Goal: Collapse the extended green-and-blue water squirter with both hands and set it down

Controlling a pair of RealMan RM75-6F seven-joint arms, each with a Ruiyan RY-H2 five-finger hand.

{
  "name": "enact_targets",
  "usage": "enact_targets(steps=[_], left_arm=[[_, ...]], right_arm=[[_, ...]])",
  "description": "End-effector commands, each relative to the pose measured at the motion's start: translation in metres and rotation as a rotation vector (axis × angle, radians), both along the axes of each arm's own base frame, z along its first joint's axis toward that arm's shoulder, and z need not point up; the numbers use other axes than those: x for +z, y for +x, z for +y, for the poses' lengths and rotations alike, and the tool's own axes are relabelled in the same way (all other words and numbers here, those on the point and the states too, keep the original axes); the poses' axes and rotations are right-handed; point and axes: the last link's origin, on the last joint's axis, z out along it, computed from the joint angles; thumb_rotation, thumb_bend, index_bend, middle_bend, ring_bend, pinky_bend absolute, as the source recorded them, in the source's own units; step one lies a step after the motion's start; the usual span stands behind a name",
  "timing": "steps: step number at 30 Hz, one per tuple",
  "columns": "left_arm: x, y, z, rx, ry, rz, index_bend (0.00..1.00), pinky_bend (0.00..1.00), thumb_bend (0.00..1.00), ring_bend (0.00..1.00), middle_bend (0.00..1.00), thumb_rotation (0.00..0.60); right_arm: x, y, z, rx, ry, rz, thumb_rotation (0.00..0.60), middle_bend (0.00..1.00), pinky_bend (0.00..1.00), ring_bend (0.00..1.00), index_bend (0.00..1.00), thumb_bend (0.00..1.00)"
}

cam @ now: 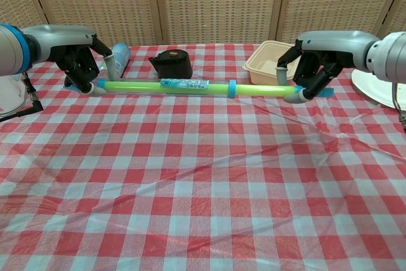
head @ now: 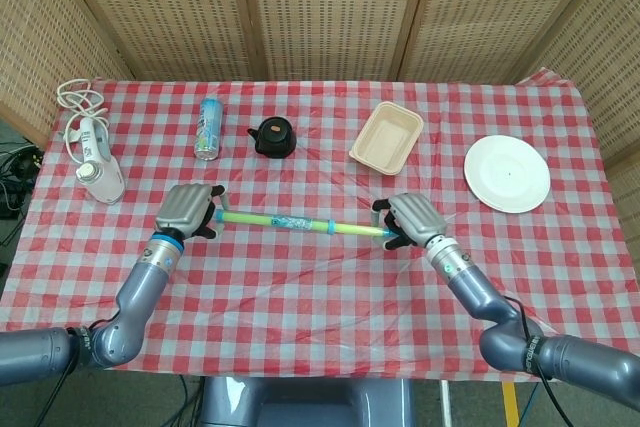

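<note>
Water squirter (head: 300, 222) held level above the red-and-white checked tablecloth (head: 320, 287), near the table's middle, its long axis running from 9 o'clock to 3 o'clock. The green tube carries a blue printed label about mid-length and a blue ring toward its 3 o'clock part.

Left hand (head: 187, 211): fingers wrapped around the 9 o'clock end of the squirter. Right hand (head: 410, 219): fingers wrapped around the 3 o'clock end; chest view shows a blue tip projecting just past this grip.

Background, head view, listed from 9 o'clock to 3 o'clock along the far part of the table: white corded appliance (head: 95, 162); can (head: 209, 128), lying on its side; black kettle-like object (head: 273, 137); beige tray (head: 386, 138); white plate (head: 507, 174). All lie apart from the squirter, at its 12 o'clock side.
</note>
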Motion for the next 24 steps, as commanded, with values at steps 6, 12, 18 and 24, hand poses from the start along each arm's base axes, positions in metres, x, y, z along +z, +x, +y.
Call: enact_targets(steps=[6,12,18,24], left_arm=[[-0.0010,0.0026,0.0003,0.001,-0.001,-0.006,0.53,0.59,0.38,0.72,0.80,0.600],[-0.0038,0.0044,-0.0005,-0.001,-0.007,-0.009,0.53,0.59,0.38,0.72,0.80,0.600],[-0.0054,0.0073,-0.0001,-0.004,-0.011,-0.013,0.53,0.59,0.38,0.72,0.80,0.600],[-0.0079,0.0104,-0.0003,-0.006,-0.018,-0.016,0.53,0.59,0.38,0.72,0.80,0.600]], right_arm=[[-0.0023,0.0044,0.0012,0.012,0.010,-0.003,0.600,1.00,0.41,0.96,0.82,0.49],[-0.0050,0.0054,0.0020,0.015,0.017,0.000,0.600,1.00,0.41,0.96,0.82,0.49],[-0.0052,0.0068,0.0025,0.019,0.020,-0.003,0.600,1.00,0.41,0.96,0.82,0.49],[-0.0073,0.0080,0.0043,0.025,0.029,-0.004,0.600,1.00,0.41,0.96,0.82,0.49]])
